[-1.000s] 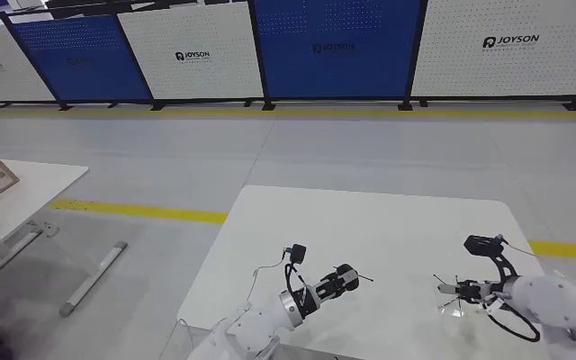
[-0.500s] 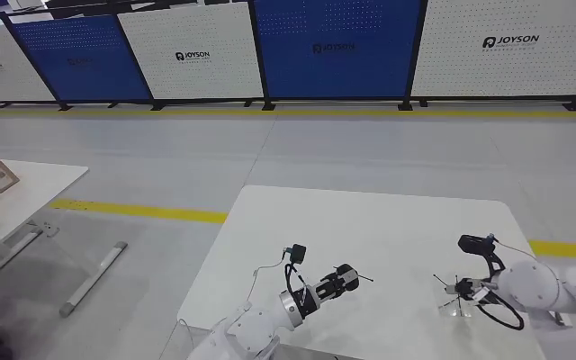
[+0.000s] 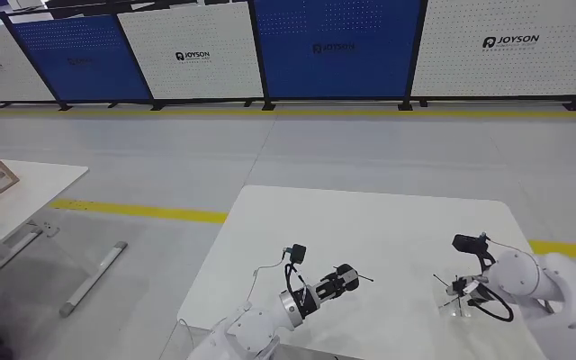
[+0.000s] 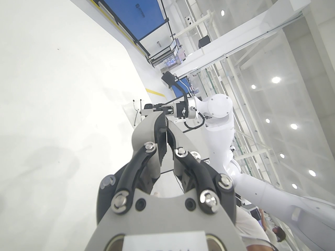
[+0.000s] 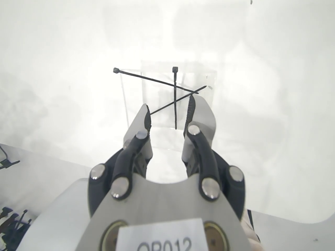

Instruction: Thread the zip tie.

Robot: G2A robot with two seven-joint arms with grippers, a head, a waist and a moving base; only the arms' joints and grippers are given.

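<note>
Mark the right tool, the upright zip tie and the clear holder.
right tool point(image 5: 170, 108): right wrist view, midway between its open fingertips.
upright zip tie point(image 5: 174, 97): right wrist view, middle of its strap.
clear holder point(image 5: 134, 95): right wrist view, bare part of its side wall.

Glossy white rounded arms point(image 3: 531, 274), black looping cables point(image 3: 493, 312); left claw point(image 4: 165, 121) and right claw point(image 5: 169, 103) are silver plates, ribbed black pads point(image 5: 190, 107), shiny screws point(image 5: 120, 186).

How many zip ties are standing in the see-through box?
3. All stand in the clear box ahead of the right gripper: one upright tie and two slanting ties crossing it. The gripper may hide others.
</note>
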